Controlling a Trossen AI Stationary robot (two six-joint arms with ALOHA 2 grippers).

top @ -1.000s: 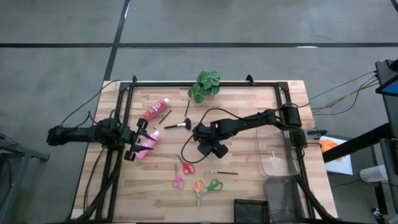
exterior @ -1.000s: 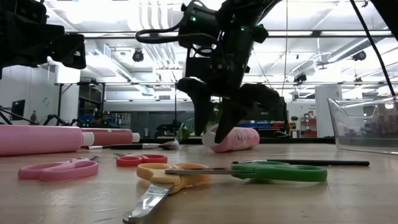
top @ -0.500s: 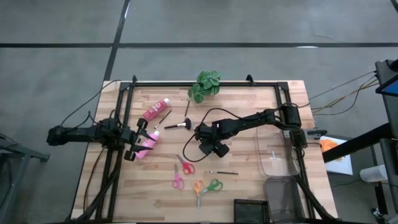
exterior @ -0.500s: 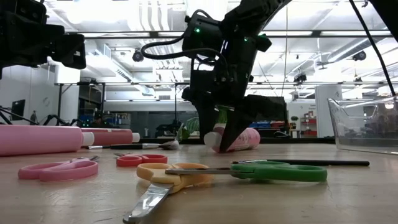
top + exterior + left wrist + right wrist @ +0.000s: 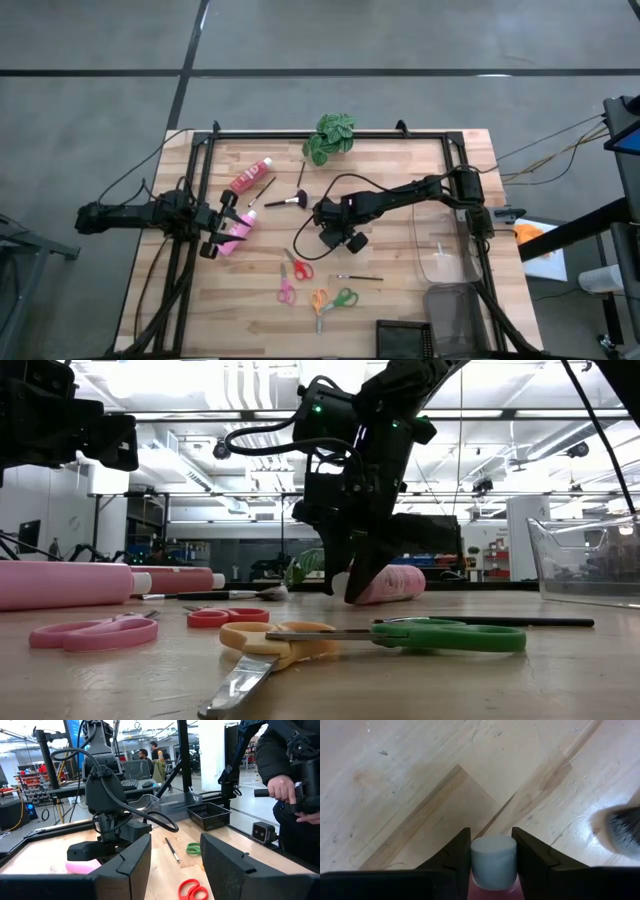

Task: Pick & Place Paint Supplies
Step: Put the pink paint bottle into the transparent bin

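Pink squeeze bottle [image 5: 492, 885] lies between the right gripper [image 5: 493, 854] jaws, white cap [image 5: 493, 861] held between the fingertips, long axis along the fingers; jaws closed onto its sides, table-level. Left gripper [image 5: 222, 232] sits well off beside another pink bottle [image 5: 238, 228], part-open, holding nothing visible. Right wrist view shows cap contact; low view only the bottle's body [image 5: 390, 584] behind the fingers.

Overhead looking down, table-level across, wrists close, all sharing tabletop [image 5: 400, 160]
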